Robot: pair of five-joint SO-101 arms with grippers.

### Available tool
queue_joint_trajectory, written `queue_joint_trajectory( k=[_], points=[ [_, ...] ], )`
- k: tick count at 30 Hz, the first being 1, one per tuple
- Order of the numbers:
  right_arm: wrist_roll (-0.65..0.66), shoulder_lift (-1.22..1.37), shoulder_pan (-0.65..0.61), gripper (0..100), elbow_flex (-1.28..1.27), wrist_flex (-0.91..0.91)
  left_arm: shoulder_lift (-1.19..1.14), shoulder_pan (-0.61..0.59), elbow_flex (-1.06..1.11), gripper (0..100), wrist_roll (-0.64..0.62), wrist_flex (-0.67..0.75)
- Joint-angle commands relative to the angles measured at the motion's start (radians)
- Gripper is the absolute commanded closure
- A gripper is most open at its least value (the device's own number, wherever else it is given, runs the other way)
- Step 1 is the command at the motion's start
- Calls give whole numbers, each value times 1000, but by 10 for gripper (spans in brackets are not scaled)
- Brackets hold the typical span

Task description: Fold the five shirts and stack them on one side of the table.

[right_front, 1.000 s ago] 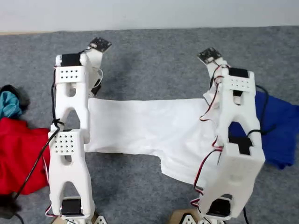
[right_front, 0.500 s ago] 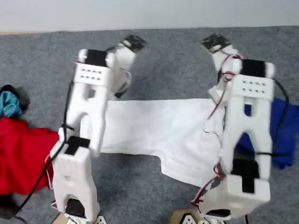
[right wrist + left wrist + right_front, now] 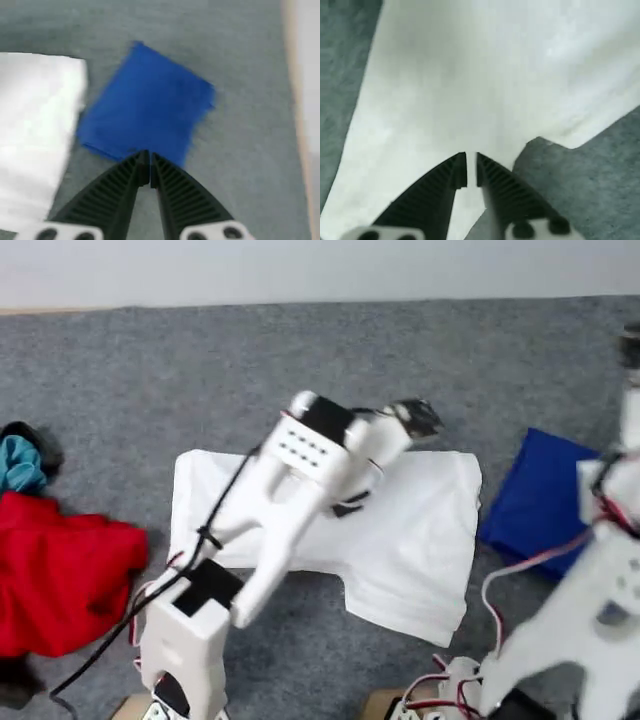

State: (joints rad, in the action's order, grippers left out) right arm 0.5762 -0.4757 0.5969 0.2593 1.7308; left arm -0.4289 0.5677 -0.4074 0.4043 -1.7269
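Status: white shirt lies flat on the desk, directly under the left jaws. The left arm stretches across it, with the jaws over the shirt's cloth, about mid-span.

Left jaws: narrowed to a slit. In the left wrist view they hang over white cloth and nothing visible is pinched between them.

Right jaws: also narrowed to a slit and holding nothing. They hang just short of the blue shirt's near edge. The blue shirt is folded into a neat rectangle, which I read as the start of the stack.

Key relation:
- The white shirt's long axis runs across the desk, from the left arm's side toward the blue shirt.
- The end of the white shirt toward the blue one lies just beside it, not touching.
- A wider flap sticks out toward the arm bases, so the fold looks unfinished.
- The left arm is nearer and sits right on top of the white shirt. The right arm is off beside the blue shirt.

Still to fold: the red shirt and a teal garment. Both are bunched up well apart from both jaws, beyond the left arm's outer side.

Judgement: task roughly early-to-mid. The next move likely needs the left jaws to open and take the white shirt's edge.
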Motion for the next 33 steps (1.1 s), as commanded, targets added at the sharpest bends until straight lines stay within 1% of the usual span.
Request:
queue_joint_trajectory(
  k=[1,4,6,11,15,20,24,28,33],
  points=[
    [-5,-38,197,980,52,48,-11,87,-5,870,-9,-23],
    [-2,-21,337,980,26,56,-60,164,-1,848,-9,-28],
    [6,-16,407,980,-6,56,-91,212,-1,845,-6,-28],
    [100,-21,533,980,-52,58,-127,308,-5,811,-2,-26],
    [137,-21,598,980,-52,58,-147,339,-1,811,23,-23],
    [146,-21,615,980,-52,59,-218,342,-5,811,71,-8],
    [143,-56,605,980,-54,59,-307,341,-5,811,75,25],
    [140,-104,564,980,-55,61,-368,339,-48,811,68,34],
    [140,-159,518,980,-55,61,-413,341,-122,829,2,43]
  ],
)
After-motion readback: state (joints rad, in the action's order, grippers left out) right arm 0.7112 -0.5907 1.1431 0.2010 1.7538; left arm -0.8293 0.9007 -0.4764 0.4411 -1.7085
